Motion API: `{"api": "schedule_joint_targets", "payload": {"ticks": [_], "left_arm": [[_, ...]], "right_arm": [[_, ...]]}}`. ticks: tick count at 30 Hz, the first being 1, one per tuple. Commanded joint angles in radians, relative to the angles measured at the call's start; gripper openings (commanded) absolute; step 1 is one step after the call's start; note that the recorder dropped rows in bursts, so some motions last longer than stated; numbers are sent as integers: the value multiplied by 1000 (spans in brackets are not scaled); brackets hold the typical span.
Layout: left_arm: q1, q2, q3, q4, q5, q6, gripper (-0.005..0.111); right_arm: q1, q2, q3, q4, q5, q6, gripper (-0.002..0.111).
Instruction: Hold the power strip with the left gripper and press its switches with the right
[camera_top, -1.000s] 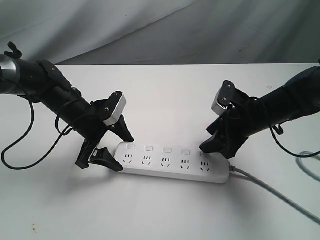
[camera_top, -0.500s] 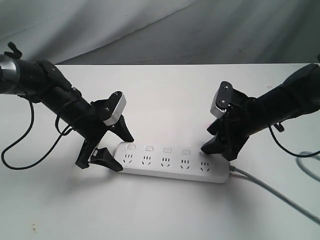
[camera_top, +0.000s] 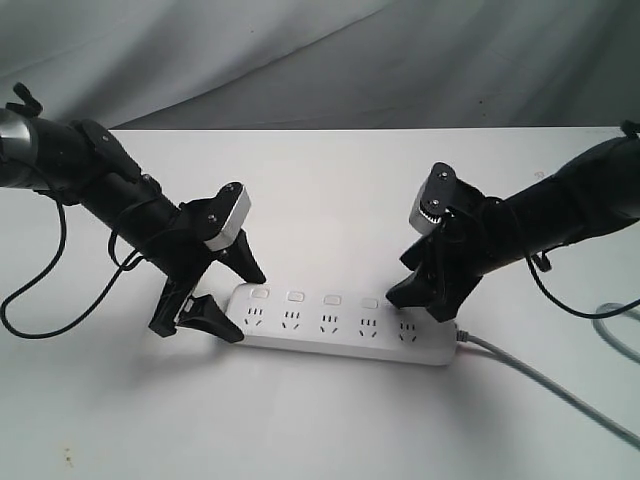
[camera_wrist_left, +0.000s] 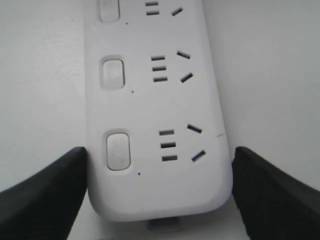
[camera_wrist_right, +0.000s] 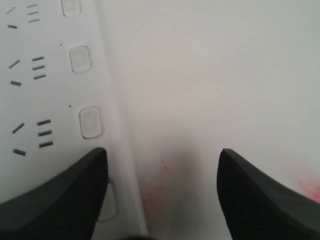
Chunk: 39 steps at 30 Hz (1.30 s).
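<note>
My left arm slants down from the left, and the left gripper (camera_top: 250, 308) is clamped across one rounded end of the power strip (camera_top: 335, 338), one finger against each long side. The strip lies flat on the white table (camera_top: 330, 190), between my two arms. My right arm comes in from the right; the right gripper (camera_top: 420, 302) has its jaws apart, one finger low over the strip's cord end, the other off its edge above the table. I count one strip, five sockets, one grey cord (camera_top: 540, 385) and four visible switches (camera_top: 296, 296), the fifth mostly hidden under that finger. Compared with a second ago, the right gripper has shifted slightly inward along the strip; the left has not moved.
</note>
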Motion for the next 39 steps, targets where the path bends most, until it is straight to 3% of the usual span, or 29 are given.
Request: {"api": "schedule_joint_targets", "payload": {"ticks": [1,10,16,30,33,39], "left_arm": [[-6,1,-7,-19,3,8,34],[-6,1,-7,-19,3,8,34],[-6,1,-7,-19,3,8,34],[-6,1,-7,-19,3,8,34],[-6,1,-7,-19,3,8,34],[-6,1,-7,-19,3,8,34]], "right_arm": [[-18,-58,12,99,56,-68,59],[-22,-221,12,194,-123,24,59],[-22,-408,12,205,-371,187,59],[-22,-884,12,205,-662,326,58],[-22,-969,12,209,-656,327,48],[-22,-1106,12,227,-656,420,10]]}}
